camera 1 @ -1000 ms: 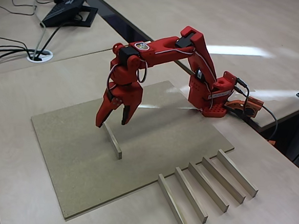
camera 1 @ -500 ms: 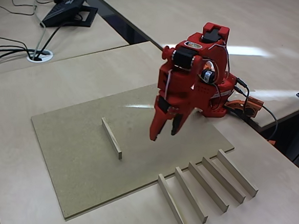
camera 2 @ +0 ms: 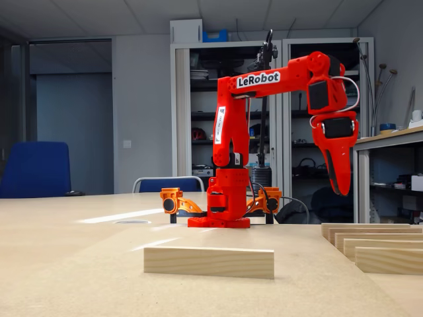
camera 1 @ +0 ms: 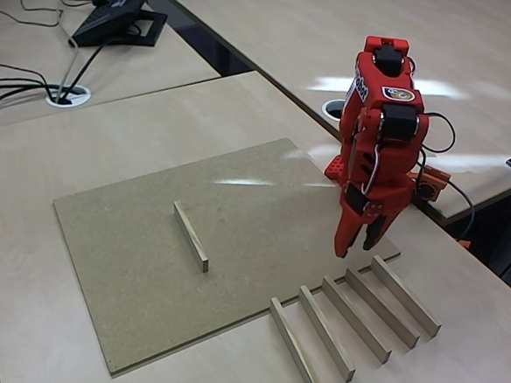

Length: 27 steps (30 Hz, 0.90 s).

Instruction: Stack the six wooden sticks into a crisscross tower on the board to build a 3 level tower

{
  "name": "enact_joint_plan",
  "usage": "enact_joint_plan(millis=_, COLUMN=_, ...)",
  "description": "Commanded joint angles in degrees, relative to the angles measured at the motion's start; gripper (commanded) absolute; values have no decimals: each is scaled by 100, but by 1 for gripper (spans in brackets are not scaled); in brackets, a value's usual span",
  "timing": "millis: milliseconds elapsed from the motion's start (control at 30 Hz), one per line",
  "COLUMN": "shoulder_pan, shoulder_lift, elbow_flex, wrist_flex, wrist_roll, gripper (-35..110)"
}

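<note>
— Gripper (camera 1: 359,247) status? Where is it relative to the board (camera 1: 134,297)?
— Fingers part open, holding nothing, raised over the board's right-hand edge in a fixed view.
— And the sticks?
— 1 stick (camera 1: 190,235) stands on its long narrow edge near the board's middle; 5 sticks (camera 1: 354,325) sit in a row just off the board's right edge, under the gripper (camera 2: 340,178).

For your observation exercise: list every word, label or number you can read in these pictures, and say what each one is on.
"LeRobot": white letters on the red arm's upper link.
White label on the arm's upright link: too small to read.
Round label on the arm above the tool: blurred, unreadable.
</note>
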Motion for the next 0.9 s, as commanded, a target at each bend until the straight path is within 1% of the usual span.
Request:
enact_joint_plan(millis=0, shoulder_pan=-448, shoulder_lift=396, elbow_flex=167, wrist_flex=-132, wrist_roll=545, gripper=20)
enact_joint_plan(millis=133, shoulder_pan=-844, shoulder_lift=475, elbow_flex=378, wrist_flex=-369, wrist_roll=1037, gripper=20)
enact_joint_plan(millis=300, shoulder_pan=-1160, shoulder_lift=615, elbow_flex=879, wrist_flex=-870, wrist_roll=1354, gripper=20)
enact_joint_plan(millis=533, shoulder_pan=-1380, shoulder_lift=694, elbow_flex=1582, wrist_flex=-1538, wrist_roll=1521, gripper=21)
enact_joint_plan(millis=867, shoulder_pan=-1661, shoulder_lift=562, elbow_flex=1863, wrist_flex=-2021, wrist_roll=1819, gripper=21)
